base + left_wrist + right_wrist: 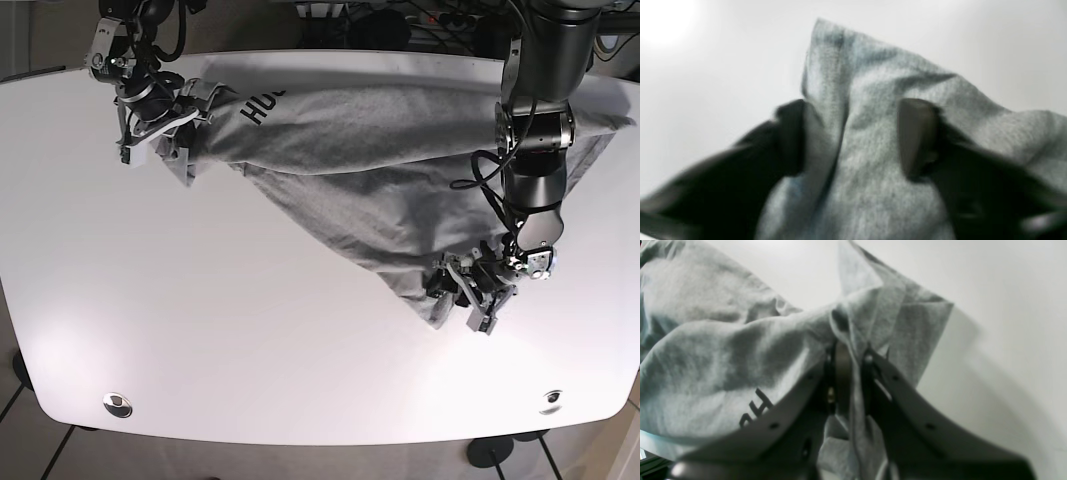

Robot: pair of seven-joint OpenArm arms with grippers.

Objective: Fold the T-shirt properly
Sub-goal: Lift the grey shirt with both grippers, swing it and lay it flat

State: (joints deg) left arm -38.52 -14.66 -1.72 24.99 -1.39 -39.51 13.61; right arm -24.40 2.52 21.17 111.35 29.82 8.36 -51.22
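A grey T-shirt with dark lettering lies rumpled across the back of the white table, stretched from the back left down to the right. My right gripper at the back left is shut on a bunched edge of the shirt. In the right wrist view the gripper pinches a fold tightly. My left gripper at the front right is closing on the shirt's lower corner. In the blurred left wrist view the gripper has cloth filling the gap between its dark fingers.
The left arm's column stands over the shirt's right side. Cables and equipment sit behind the table's back edge. Two round fittings mark the front corners near the curved front edge.
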